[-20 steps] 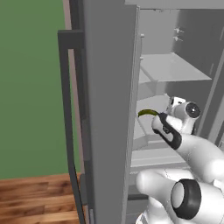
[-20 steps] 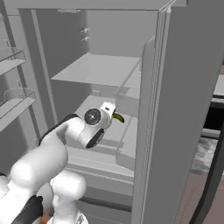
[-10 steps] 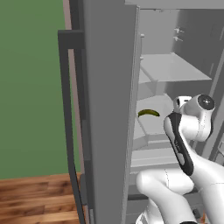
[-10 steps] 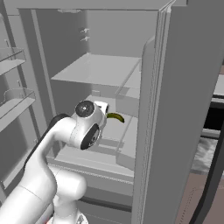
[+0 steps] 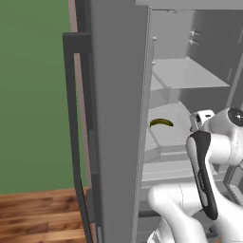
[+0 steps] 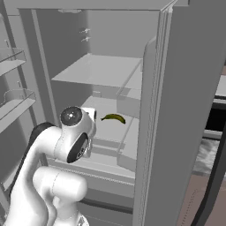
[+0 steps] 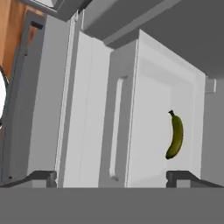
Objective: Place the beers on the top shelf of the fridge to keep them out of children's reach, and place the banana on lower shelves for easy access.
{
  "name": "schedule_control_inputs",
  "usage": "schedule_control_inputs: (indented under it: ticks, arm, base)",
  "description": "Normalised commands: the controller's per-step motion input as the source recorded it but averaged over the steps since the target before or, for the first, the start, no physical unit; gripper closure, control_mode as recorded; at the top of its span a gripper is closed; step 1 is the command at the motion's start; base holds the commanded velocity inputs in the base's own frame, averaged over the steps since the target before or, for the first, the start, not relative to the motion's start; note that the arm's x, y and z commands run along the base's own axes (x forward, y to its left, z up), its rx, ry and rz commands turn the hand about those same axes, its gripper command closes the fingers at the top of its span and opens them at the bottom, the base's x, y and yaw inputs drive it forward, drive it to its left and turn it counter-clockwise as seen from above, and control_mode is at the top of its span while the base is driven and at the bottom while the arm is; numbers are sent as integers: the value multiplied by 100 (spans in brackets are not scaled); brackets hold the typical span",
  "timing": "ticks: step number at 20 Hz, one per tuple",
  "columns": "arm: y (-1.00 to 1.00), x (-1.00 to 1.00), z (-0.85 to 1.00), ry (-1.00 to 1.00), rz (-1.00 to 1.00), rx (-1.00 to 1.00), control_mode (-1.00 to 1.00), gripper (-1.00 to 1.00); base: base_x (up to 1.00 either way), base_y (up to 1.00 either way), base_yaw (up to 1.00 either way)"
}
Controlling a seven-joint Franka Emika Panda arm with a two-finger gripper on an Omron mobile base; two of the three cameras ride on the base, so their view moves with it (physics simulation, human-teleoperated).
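Inside the open fridge (image 6: pixel 185 88), one banana (image 6: pixel 113 118) lies alone on a lower shelf (image 6: pixel 110 128), a short way beyond the robot's hand (image 7: pixel 111 177), which hangs released with its fingertips (image 7: pixel 43 176) spread wide and nothing between them. In the hand view the banana (image 7: pixel 176 135) sits just past the right fingertip, clear of it, on the pale panel (image 7: pixel 153 131) ahead. The fruit's placement looks done, judging by how it rests flat and free. The risk now lies in the arm's bulk: its wrist and elbow crowd the fridge opening, and a careless swing could clip the shelf edge or the door (image 5: pixel 116 118) just to the side, or brush the banana (image 5: pixel 161 123) and roll it toward the front lip. The top shelf (image 6: pixel 103 70) above the hand stands bare, so both beers appear yet to come, and reaching that higher panel with a bottle upright may prove harder, since a long-necked bottle set down tilted could topple. Count: one banana, one hand, two shelf panels plainly seen in the fridge body, two narrow door racks (image 6: pixel 13 103) off to the hand's far side, no bottles among them.
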Motion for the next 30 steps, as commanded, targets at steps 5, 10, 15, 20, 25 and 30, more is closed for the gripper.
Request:
schedule_control_inputs:
  ticks: [5, 10, 15, 20, 25, 30]
  arm:
    - [29, -32, 47, 11, 4, -5, -100, -100]
    - [11, -35, 38, 9, 1, -5, -100, -100]
    - [1, -36, 29, 5, 0, -2, -100, -100]
    - [2, -35, 18, 1, 0, -1, -100, -100]
    - [4, -33, 0, 0, 0, -1, -100, -100]
    - [6, -24, 0, 0, 0, 0, -100, -100]
  base:
    - [0, 0, 0]
    - [0, 0, 0]
    - [0, 0, 0]
    - [0, 0, 0]
    - [0, 0, 0]
    - [0, 0, 0]
